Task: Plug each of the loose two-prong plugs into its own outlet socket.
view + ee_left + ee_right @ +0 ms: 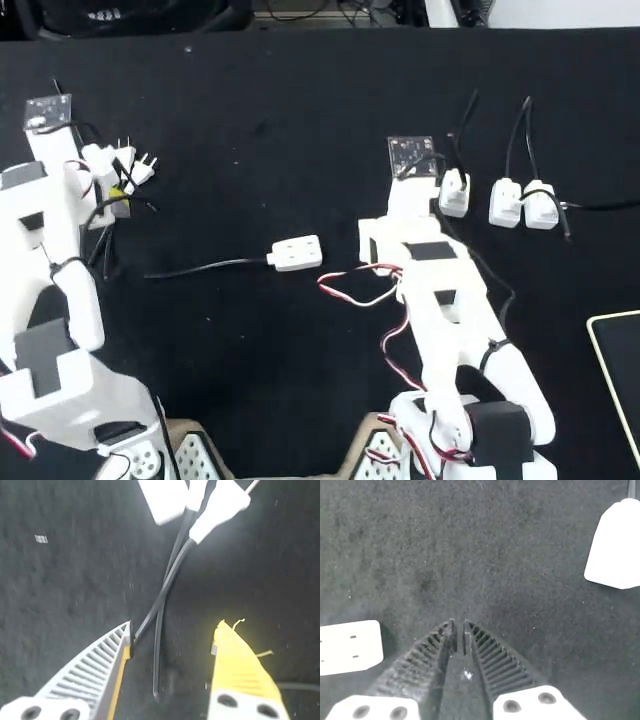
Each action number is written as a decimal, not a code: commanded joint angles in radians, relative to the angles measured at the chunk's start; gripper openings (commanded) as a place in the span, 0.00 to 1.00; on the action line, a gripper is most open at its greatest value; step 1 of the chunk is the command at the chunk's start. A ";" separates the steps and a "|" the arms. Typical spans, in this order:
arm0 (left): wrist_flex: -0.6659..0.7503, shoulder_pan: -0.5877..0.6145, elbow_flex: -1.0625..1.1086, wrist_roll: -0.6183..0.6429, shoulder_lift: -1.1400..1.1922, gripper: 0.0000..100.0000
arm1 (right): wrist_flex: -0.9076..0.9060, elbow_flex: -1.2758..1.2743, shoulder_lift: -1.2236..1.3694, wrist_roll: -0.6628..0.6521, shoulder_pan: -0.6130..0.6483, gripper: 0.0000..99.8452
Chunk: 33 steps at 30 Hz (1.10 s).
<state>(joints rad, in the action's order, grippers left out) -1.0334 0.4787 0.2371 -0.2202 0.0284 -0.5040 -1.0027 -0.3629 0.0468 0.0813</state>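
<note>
Work surface: a table (300, 90) covered with matte black, felt-like cloth, whose nap shows fine pale flecks in the close views. Far edge: the cloth ends in a straight line, and beyond it lies a narrow strip of room, where thin dark cables (330, 12) trail past a bulky black object (120, 14) at the left. That object is too cropped to identify. Far right corner: a pale, evenly lit panel (560, 12). Right margin: a flat dark slab with a cream border (600, 372) lying on the cloth. Near edge: a small tan patch (186, 438). Lighting: diffuse, casting only soft shadows.
</note>
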 commanded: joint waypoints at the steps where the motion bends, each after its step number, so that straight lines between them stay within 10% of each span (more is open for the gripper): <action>1: 0.015 -0.024 -0.162 -0.020 0.057 0.26 | 0.041 0.001 -0.039 0.006 -0.006 0.01; 19: 0.003 -0.073 -0.610 -0.018 0.571 0.26 | 0.037 0.007 -0.039 0.005 -0.006 0.01; 25: -0.126 -0.082 -0.645 -0.020 0.582 0.02 | 0.037 0.007 -0.042 0.005 -0.006 0.01; 33: -0.308 -0.079 -0.688 -0.020 0.540 0.03 | 0.040 0.005 -0.041 0.005 -0.006 0.01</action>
<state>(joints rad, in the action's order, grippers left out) -1.2344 0.4020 -0.3690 -0.2340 0.6252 -0.4902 -1.0104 -0.3629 0.0483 0.0813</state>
